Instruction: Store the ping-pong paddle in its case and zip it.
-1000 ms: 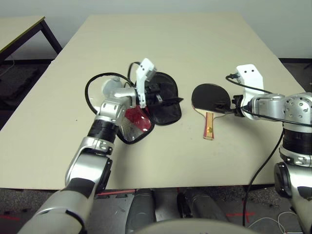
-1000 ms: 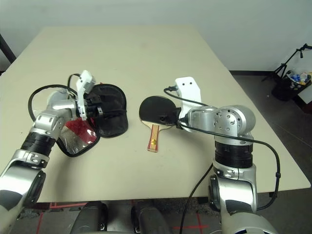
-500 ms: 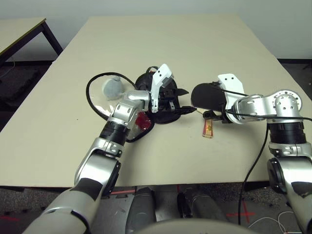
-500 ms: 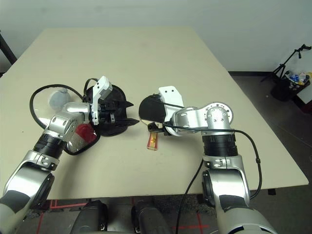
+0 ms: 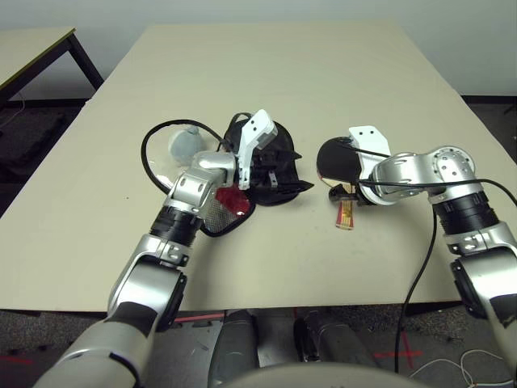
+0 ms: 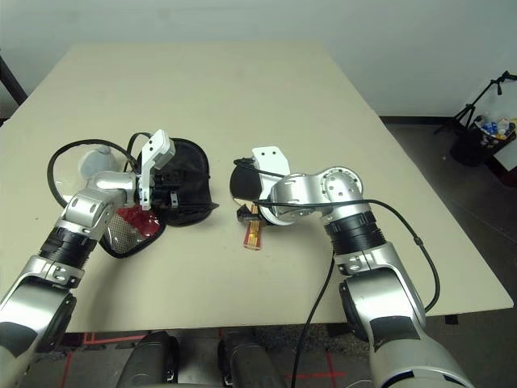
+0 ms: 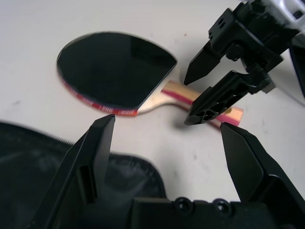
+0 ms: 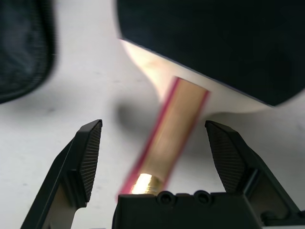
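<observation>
Paddle (image 5: 343, 166) and case (image 5: 258, 166) lie side by side on the tabletop (image 5: 266, 73), the case to the left, the paddle just right of it with its black face toward the far side and its striped handle (image 7: 200, 101) pointing near. That layout suits a two-armed job: one arm steadies the pouch while the other brings the paddle over.

The right gripper (image 8: 155, 157) hangs steeply over the handle, jaws spread wide with a finger either side of the wood and nothing pinched yet. Straddling the handle rather than the round face makes sense, as the handle is the narrow part the jaws can close on, and it leaves the face free to slide into the pouch first.

The left gripper (image 7: 169, 143) reaches across the case toward the paddle, jaws also spread and holding nothing. Its lower part seems to rest on or just above the black fabric, though contact is hard to judge. Placed there, it could pin the case or lift its flap.

A grey fuzzy ball (image 5: 183, 145) sits at the left of the case, inside its clear, black-edged flap (image 5: 149, 141).
</observation>
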Controlling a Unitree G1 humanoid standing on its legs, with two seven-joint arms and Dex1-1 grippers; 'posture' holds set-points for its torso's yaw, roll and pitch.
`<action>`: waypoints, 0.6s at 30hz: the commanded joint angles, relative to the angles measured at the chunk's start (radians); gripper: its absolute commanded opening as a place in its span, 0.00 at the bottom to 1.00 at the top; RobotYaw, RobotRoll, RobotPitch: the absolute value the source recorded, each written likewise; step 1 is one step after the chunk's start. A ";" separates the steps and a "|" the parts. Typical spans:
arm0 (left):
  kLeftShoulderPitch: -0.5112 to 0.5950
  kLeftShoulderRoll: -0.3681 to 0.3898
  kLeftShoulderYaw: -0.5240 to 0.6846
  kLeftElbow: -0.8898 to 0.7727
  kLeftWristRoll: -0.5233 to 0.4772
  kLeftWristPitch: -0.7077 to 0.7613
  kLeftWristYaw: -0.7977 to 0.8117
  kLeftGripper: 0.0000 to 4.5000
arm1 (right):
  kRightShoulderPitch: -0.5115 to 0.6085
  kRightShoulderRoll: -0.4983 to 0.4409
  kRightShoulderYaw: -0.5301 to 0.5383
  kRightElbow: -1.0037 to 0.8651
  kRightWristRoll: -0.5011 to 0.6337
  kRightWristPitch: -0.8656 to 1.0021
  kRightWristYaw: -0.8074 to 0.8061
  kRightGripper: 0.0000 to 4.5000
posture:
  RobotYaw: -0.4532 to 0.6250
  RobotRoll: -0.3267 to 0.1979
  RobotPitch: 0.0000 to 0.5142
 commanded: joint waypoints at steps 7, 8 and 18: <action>0.012 0.027 0.002 -0.021 0.008 0.009 -0.006 1.00 | -0.003 -0.007 0.031 0.043 0.012 -0.016 -0.030 0.38 | 0.46 0.62 0.17; 0.013 0.033 0.004 -0.023 0.007 0.014 -0.008 1.00 | -0.003 -0.007 0.034 0.046 0.012 -0.017 -0.031 0.33 | 0.47 0.62 0.17; 0.013 0.086 0.038 -0.028 0.002 0.023 0.003 1.00 | -0.001 -0.035 0.014 0.089 -0.055 -0.025 0.002 0.25 | 0.47 0.62 0.16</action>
